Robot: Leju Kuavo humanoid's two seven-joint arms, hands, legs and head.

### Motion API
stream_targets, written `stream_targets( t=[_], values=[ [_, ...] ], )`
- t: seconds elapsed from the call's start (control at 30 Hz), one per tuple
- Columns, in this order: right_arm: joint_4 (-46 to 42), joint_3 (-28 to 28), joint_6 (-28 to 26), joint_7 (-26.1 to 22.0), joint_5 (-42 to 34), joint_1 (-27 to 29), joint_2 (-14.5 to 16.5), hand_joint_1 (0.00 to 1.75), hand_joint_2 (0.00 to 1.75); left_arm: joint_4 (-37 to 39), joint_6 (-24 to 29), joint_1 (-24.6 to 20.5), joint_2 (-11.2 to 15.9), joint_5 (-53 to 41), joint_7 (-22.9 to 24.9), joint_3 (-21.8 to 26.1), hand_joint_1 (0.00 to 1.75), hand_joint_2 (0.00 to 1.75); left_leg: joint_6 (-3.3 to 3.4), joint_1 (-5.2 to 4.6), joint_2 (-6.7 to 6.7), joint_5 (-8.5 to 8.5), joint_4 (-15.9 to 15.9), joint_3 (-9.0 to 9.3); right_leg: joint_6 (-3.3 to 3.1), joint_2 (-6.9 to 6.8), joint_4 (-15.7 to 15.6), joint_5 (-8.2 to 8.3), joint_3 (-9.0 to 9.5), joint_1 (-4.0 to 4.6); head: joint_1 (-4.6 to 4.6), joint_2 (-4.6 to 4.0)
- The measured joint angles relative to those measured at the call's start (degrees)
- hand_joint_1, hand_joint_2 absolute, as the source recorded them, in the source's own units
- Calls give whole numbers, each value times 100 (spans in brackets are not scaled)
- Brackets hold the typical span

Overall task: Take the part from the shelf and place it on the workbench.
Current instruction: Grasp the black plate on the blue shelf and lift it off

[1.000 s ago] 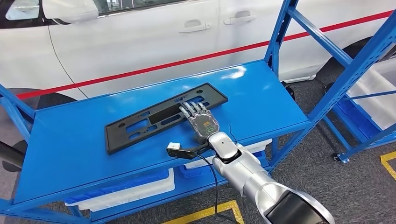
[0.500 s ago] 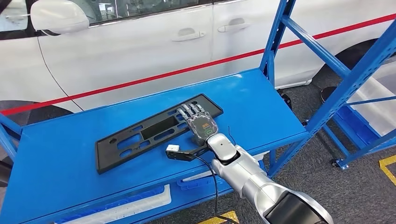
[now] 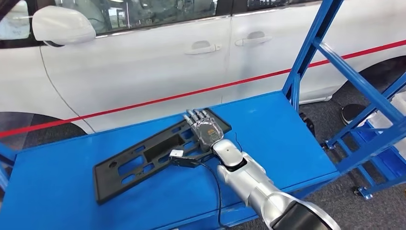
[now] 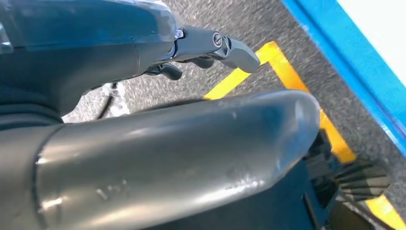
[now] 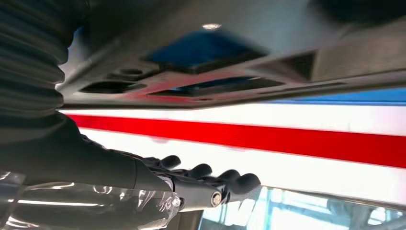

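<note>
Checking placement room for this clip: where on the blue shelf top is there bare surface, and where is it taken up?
The blue shelf top is bare between the black part and the blue upright, and along the near edge left of the right arm. The middle is crowded: the right hand is at the part's end nearest the upright.

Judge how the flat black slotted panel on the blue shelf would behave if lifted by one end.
The black panel looks thin with many cut-outs, so probably light. It is long, so held at the end under the right hand it may flex or droop. Lying flat, it shouldn't roll.
</note>
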Motion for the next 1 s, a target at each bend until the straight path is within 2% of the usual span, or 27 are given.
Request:
stream_targets(
  t=[0.1,0.13,0.17,0.23,0.27,0.3,0.33,0.4,0.43,0.47,0.53,0.57,0.63,0.77,0.97,1.0],
  values=[
    [-39,-13,185,-153,-186,3,28,0,131,1,39,-14,-7,-10,-1,0,0,0,-98,8,6,28,205,3,-157,36,-32,-92,143,0,-5,0],
    [-42,-18,215,-197,-242,16,35,43,175,1,48,-9,-9,-11,-4,0,0,0,-120,15,7,1,403,-86,-198,32,-56,-119,203,-8,-18,0],
    [-45,-22,234,-233,-284,31,43,86,175,1,53,-5,-10,-13,-8,0,0,0,-144,23,9,-101,677,-237,-228,28,-77,-143,251,-14,-26,0],
    [-50,-26,242,-267,-349,73,47,174,175,1,67,3,-12,-20,-16,0,0,0,-186,36,11,-444,1309,-662,-259,28,-93,-190,295,-6,-43,0],
    [-54,-28,239,-275,-386,102,49,175,175,1,79,6,-13,-24,-19,0,0,0,-200,41,11,-563,1520,-845,-266,29,-93,-213,308,-1,-40,0],
    [-57,-29,234,-277,-427,132,49,175,175,1,95,13,-13,-31,-23,0,0,0,-215,45,11,-566,1572,-949,-274,31,-93,-235,326,3,-41,0],
    [-62,-31,230,-276,-472,159,49,175,175,2,113,20,-13,-40,-27,0,0,0,-233,54,12,-428,1424,-952,-279,32,-92,-254,347,5,-40,0],
    [-74,-36,215,-270,-553,192,48,175,175,3,149,24,-13,-57,-34,0,0,0,-290,89,17,47,672,-711,-278,36,-87,-281,390,8,-41,-1],
    [-85,-44,204,-264,-594,200,44,175,175,3,163,16,-15,-61,-35,0,0,0,-299,95,16,202,314,-581,-254,41,-83,-303,405,20,-40,-1],
    [-98,-62,193,-257,-632,202,34,175,175,3,173,7,-17,-64,-38,0,0,0,-277,97,14,301,74,-493,-218,45,-80,-321,416,31,-35,-1],
    [-120,-104,182,-239,-693,200,14,175,175,3,179,-5,-21,-69,-47,0,0,0,-217,73,4,296,-24,-458,-149,53,-85,-350,439,51,-31,0],
    [-130,-121,177,-232,-716,199,5,175,175,3,179,-5,-21,-73,-51,-1,0,0,-186,66,3,317,-22,-452,-133,54,-91,-346,452,50,-29,0],
    [-153,-143,145,-222,-754,203,-1,175,175,3,179,-2,-21,-81,-54,-2,0,0,-165,49,2,321,-21,-432,-123,55,-102,-334,477,46,-34,0],
    [-209,-212,36,-169,-853,238,-7,174,175,3,182,-10,-21,-109,-58,-2,0,0,-146,43,2,316,-21,-404,-113,57,-126,-333,514,39,-33,0],
    [-262,-310,-141,-94,-942,277,-16,154,175,5,184,-10,-23,-170,-36,-3,0,0,-131,43,-3,306,-22,-399,-98,54,-140,-343,528,23,-34,0],
    [-278,-333,-161,-104,-981,279,-18,158,175,5,184,-8,-23,-179,-34,-3,0,0,-130,42,-3,305,-22,-399,-97,54,-140,-344,528,22,-34,0]
  ],
)
